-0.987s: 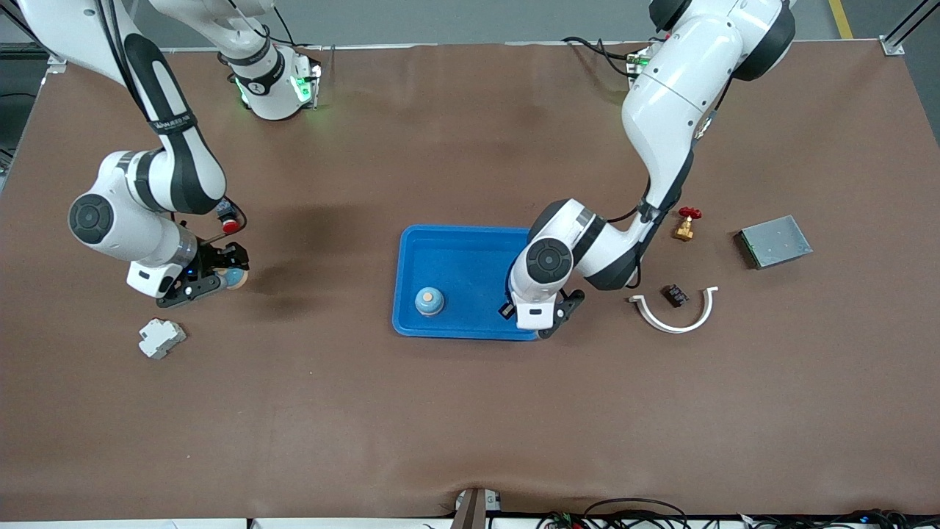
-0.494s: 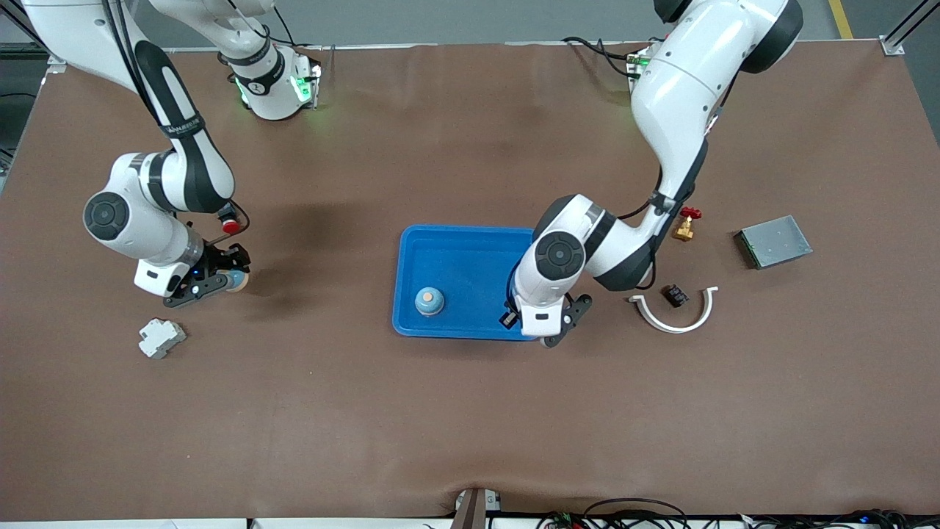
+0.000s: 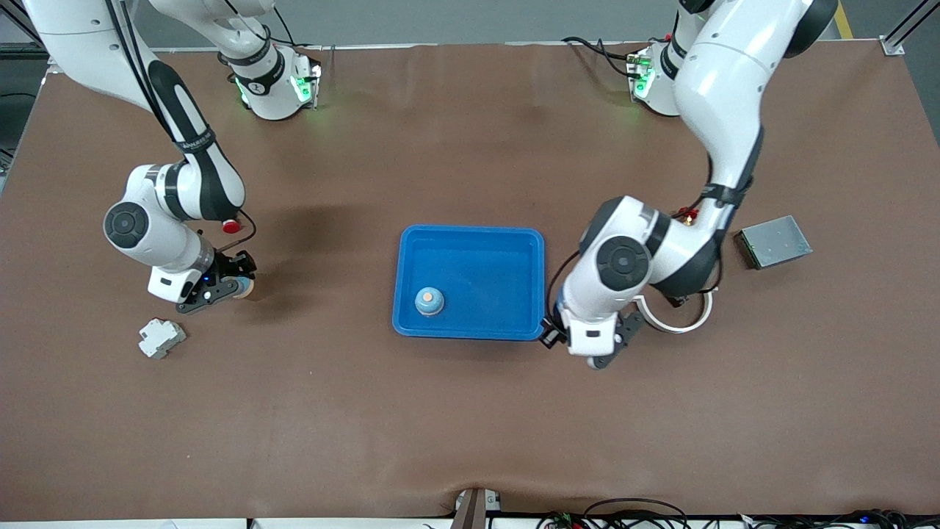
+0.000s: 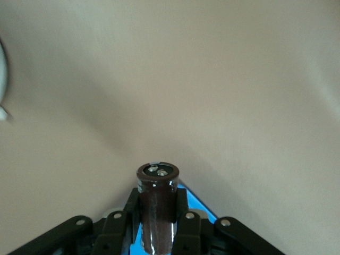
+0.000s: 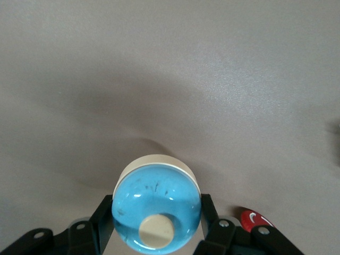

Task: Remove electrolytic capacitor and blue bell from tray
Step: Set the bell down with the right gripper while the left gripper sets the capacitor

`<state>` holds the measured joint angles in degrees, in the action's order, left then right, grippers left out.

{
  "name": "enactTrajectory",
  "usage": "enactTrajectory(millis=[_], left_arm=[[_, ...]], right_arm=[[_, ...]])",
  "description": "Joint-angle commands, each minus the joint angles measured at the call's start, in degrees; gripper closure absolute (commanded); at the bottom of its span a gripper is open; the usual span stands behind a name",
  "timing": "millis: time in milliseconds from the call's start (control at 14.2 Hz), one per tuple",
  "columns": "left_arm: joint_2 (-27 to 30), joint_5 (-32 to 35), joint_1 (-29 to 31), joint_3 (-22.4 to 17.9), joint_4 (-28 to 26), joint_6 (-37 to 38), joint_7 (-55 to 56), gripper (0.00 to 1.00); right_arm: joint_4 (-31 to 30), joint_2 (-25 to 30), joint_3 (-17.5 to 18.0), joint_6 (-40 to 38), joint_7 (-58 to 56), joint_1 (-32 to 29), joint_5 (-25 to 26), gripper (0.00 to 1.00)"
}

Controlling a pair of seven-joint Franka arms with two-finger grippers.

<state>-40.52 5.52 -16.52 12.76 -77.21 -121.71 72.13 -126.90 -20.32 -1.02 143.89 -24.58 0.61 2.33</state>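
Observation:
My right gripper (image 3: 233, 286) is shut on a blue bell (image 5: 156, 208) with a cream button and white base, low over the bare table toward the right arm's end. My left gripper (image 4: 158, 201) is shut on a dark brown capacitor (image 4: 157, 204), a cylinder with two metal terminals on its end. In the front view the left gripper (image 3: 606, 351) hangs over the table just off the corner of the blue tray (image 3: 470, 242) nearest the left arm's end; the capacitor is hidden there. Another blue bell (image 3: 429, 300) stands in the tray.
A grey-white breaker (image 3: 160, 338) lies nearer the camera than the right gripper, and a red button (image 3: 231, 225) lies farther from it. A white curved clip (image 3: 679, 322), a metal box (image 3: 773, 241) and a partly hidden brass valve (image 3: 687, 214) lie toward the left arm's end.
The left arm has carried the capacitor from over the tray's edge out past its corner, toward the left arm's end and the camera. The right arm moved down slightly with the bell.

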Motion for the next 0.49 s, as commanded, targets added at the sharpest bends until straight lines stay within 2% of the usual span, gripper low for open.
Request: enactTrajectory(millis=[0,423], left_arm=[[2.9,1.2,3.9,0.2,-1.0,4.2,-7.7,1.00],[2.3,1.2,11.9,0.1,-1.5,6.1,-23.2,1.00]], right_arm=[[1.4,-1.0,0.4,0.0,-0.2,-0.5,3.3,0.83],[1.9,-3.1,0.5,2.1,-0.2,-0.7,3.6,0.82]])
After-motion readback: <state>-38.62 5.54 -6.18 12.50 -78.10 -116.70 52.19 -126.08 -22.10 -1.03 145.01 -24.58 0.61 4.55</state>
